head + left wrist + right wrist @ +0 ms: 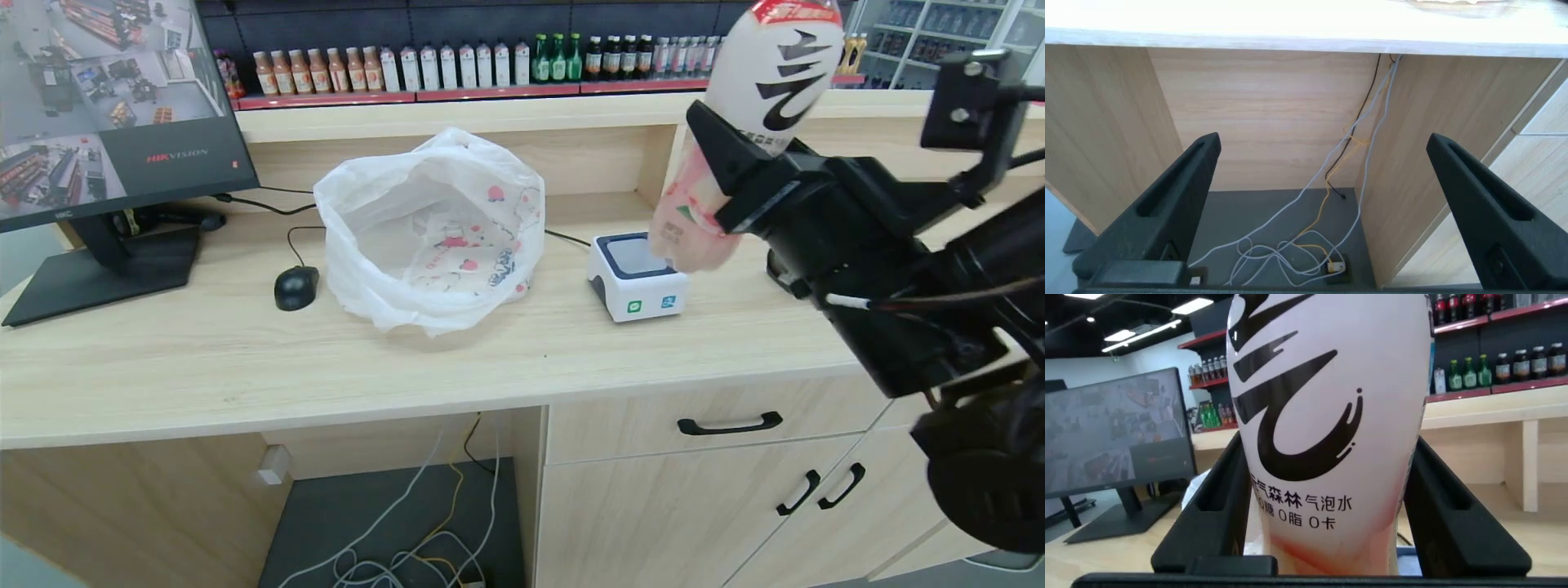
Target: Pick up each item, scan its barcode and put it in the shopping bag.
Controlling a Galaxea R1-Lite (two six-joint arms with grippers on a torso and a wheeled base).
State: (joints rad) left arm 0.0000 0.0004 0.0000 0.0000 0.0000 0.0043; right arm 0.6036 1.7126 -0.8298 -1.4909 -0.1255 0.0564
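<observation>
Gripping tall pink-and-white plastic drink bottle mid-body with right gripper; probably heavy, slick, slightly squeezable; left gripper gaping, empty.

I count one drink bottle, one white shopping bag, one barcode scanner, one computer mouse, one monitor, and three black handles below the counter.

Wooden counter, bottle shelves behind
</observation>
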